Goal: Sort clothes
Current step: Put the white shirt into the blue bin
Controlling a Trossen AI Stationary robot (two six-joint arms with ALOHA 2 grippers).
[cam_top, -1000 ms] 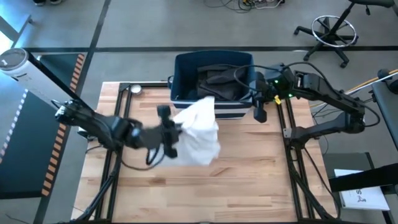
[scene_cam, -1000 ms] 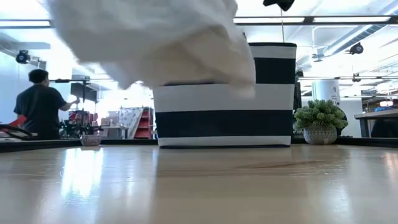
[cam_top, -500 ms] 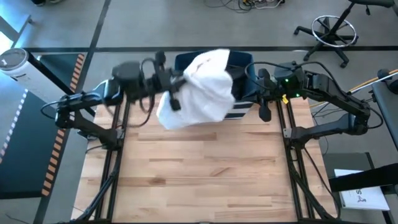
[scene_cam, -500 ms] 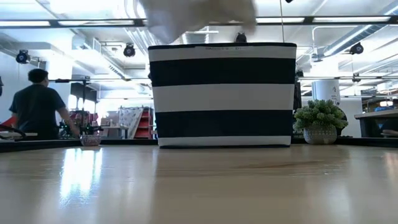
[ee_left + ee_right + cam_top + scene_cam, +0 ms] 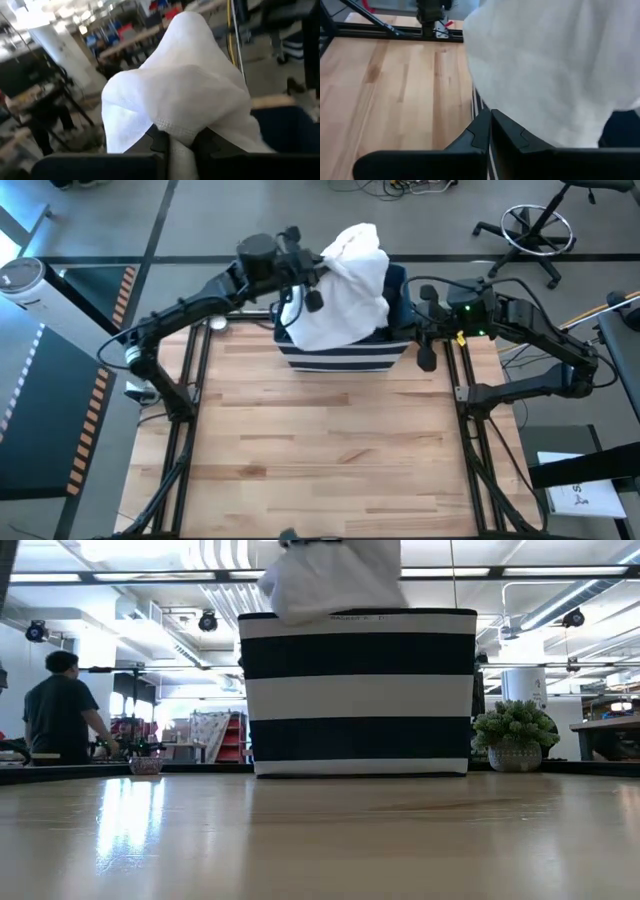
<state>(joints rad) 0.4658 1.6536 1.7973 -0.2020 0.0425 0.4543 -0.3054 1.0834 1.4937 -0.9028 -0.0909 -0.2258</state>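
My left gripper [image 5: 308, 278] is shut on a large white garment [image 5: 345, 290] and holds it above the navy-and-white striped bin [image 5: 340, 360] at the table's far edge. The bunched cloth covers most of the bin's opening. In the low view the garment [image 5: 330, 580] hangs down to the bin's [image 5: 358, 690] top rim; I cannot tell whether it touches the rim. My right gripper [image 5: 426, 358] waits shut just right of the bin, holding nothing, with the white cloth [image 5: 555, 65] ahead of it. My left gripper pinches a bunched fold of the white garment [image 5: 181, 131] between its two fingers; how many layers it has, I cannot tell. The fingers reach in level from the table's left. The cloth billows past the fingers and hangs slack above the bin.
A small green plant [image 5: 515, 735] stands right of the bin, and a small metal bowl [image 5: 146, 765] sits at the table's far left. A person [image 5: 60, 705] stands in the room beyond. The bare wooden top [image 5: 320, 440] stretches from the bin to the near edge.
My left gripper has swung from the table's middle toward the far edge and risen, staying shut on the white garment. The garment has gone with it, from hanging over the tabletop in front of the bin to hanging over the bin's opening.
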